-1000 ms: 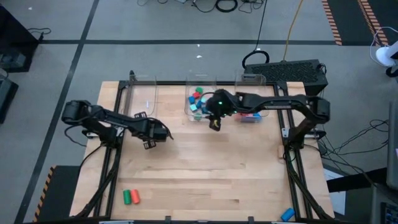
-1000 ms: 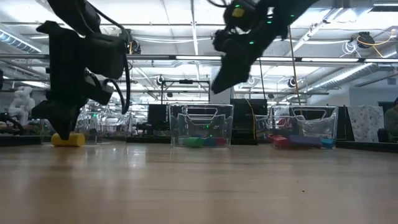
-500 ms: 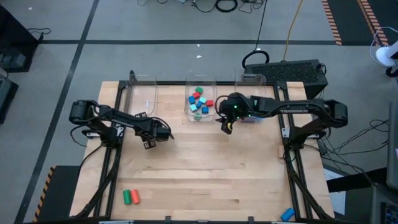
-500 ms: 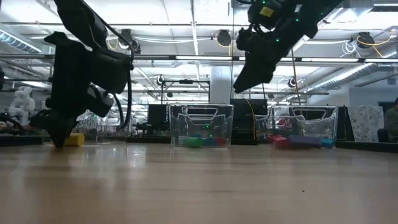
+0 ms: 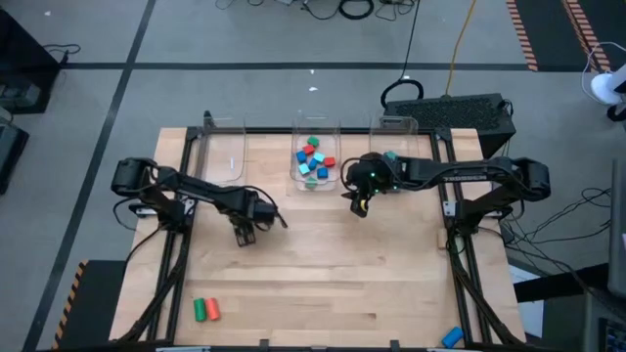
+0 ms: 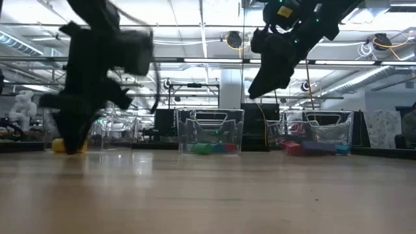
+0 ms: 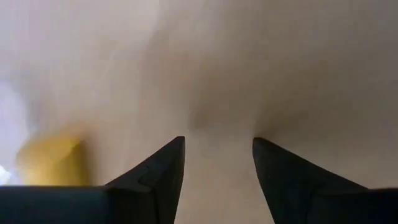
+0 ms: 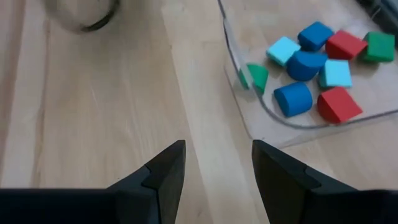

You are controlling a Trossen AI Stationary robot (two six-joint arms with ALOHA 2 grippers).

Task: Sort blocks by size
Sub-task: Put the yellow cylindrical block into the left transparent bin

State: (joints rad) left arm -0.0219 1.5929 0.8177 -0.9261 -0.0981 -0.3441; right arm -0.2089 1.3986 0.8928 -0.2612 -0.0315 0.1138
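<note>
My left gripper [image 5: 243,235] points down at the table's left middle, open, with bare wood between its fingers [image 7: 217,140]. A yellow block [image 7: 50,163] lies on the table just beside it, also in the low view [image 6: 60,146]. My right gripper [image 5: 359,207] hangs open above bare table, slanting down, just near-right of the middle clear bin [image 5: 315,161]. That bin holds several red, blue, teal and green blocks [image 8: 308,65]. A green cylinder [image 5: 200,310] and a red cylinder [image 5: 212,309] lie near the front left edge.
A clear bin [image 5: 220,147] stands at the far left, and another [image 6: 318,133] at the far right holds red and blue pieces. A blue block [image 5: 451,337] lies off the front right corner. The table's middle and near part is bare wood.
My right gripper has moved from over the middle bin toward the table's right and near side, and now hangs over bare wood. My left gripper has shifted a little toward the near edge and tipped more upright beside the yellow block.
</note>
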